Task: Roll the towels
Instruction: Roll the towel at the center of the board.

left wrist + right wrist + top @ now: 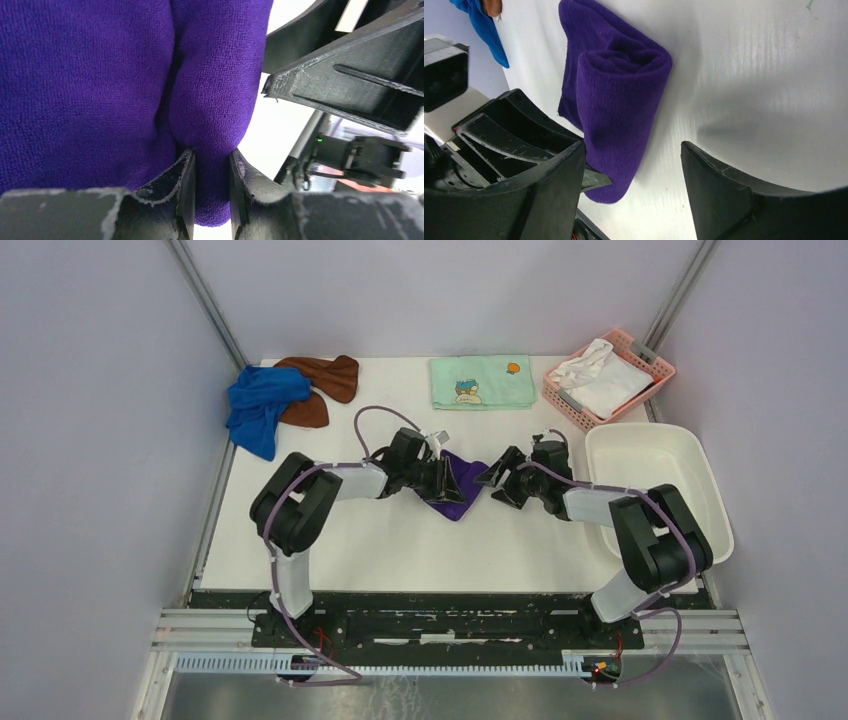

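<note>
Camera above: purple towel (456, 498) lay part-rolled on the worktop (400, 540), between left gripper (447, 480) and right gripper (497, 478). Left wrist: jaws pinched a towel fold. Right wrist: jaws stood spread, roll just beside one.

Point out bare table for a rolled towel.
Bare: near strip between the table edge and purple towel; far gap between brown towel and green towel. Crowded: centre, at left gripper and right gripper; right side, tub and basket.

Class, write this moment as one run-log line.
purple towel: partly rolled, mid-table | left gripper: shut on purple towel | right gripper: open beside it | blue towel, brown towel: unrolled, far-left corner
</note>
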